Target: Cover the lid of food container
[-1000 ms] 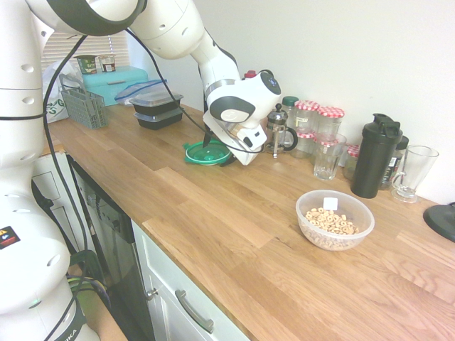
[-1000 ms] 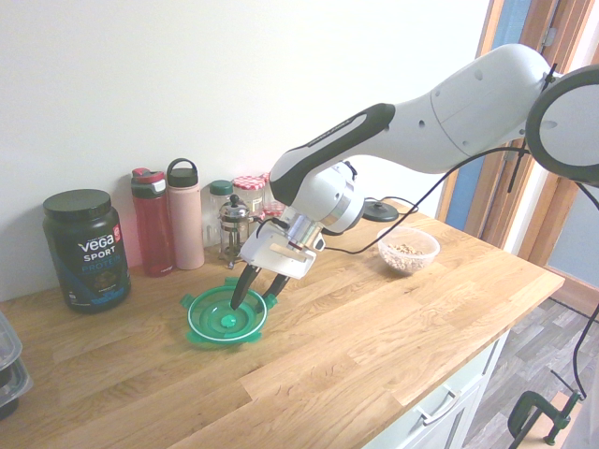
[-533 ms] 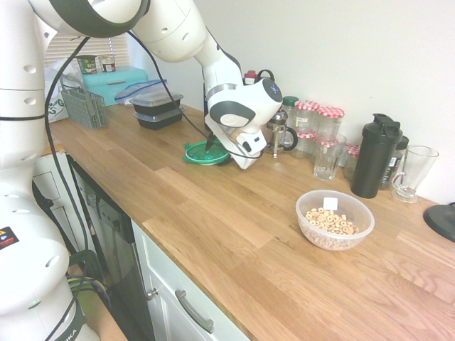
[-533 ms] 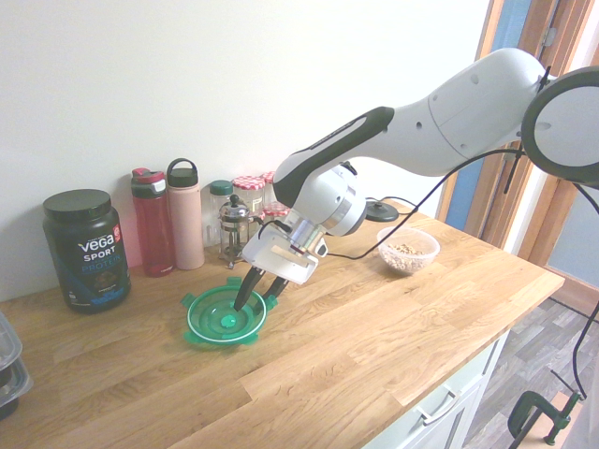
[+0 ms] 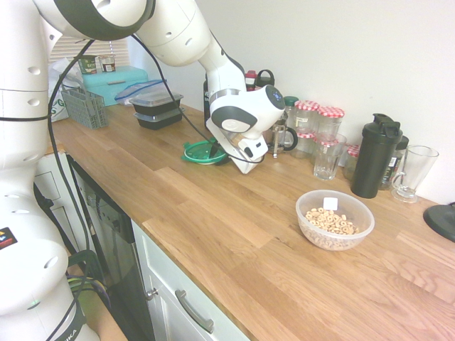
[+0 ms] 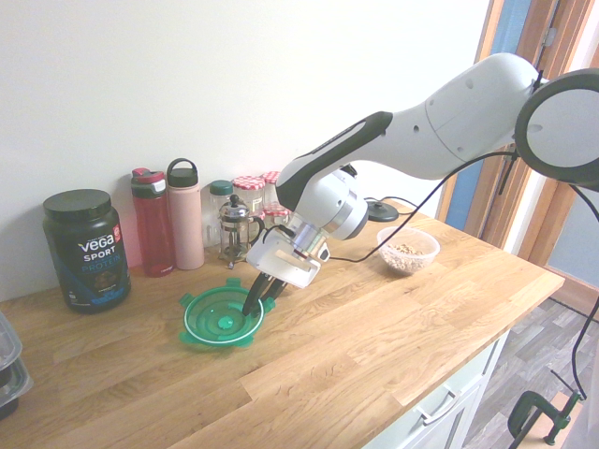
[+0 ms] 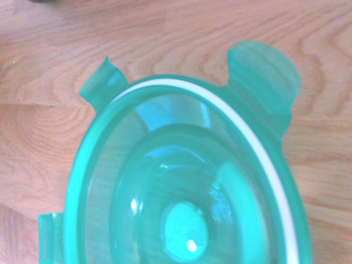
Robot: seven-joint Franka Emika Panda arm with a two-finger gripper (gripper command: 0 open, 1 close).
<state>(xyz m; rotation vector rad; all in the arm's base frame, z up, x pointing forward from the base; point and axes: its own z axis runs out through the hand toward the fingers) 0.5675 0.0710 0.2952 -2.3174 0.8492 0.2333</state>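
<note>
The green translucent lid (image 6: 217, 323) lies upside down on the wooden counter (image 6: 374, 327), in front of the bottles. It fills the wrist view as the lid (image 7: 181, 181), its white ring and snap tabs showing. My gripper (image 6: 260, 299) is low over the lid's right rim, one finger inside the rim and one outside, open with a small gap. The first exterior view shows the gripper (image 5: 213, 151) at the lid (image 5: 199, 152). The food container (image 5: 334, 219), a clear bowl of cereal rings, stands uncovered far to the right, seen again as the container (image 6: 408, 250).
Bottles, a French press (image 6: 232, 232) and red-capped jars (image 5: 318, 121) line the wall behind the lid. Glasses (image 5: 328, 156) and a black shaker (image 5: 375, 155) stand behind the bowl. Stacked black meal boxes (image 5: 158, 109) sit further left. The counter's front edge runs along the cabinets.
The gripper has sunk lower onto the lid's rim and its fingers look closer together. The lid has slid slightly towards the black tub.
</note>
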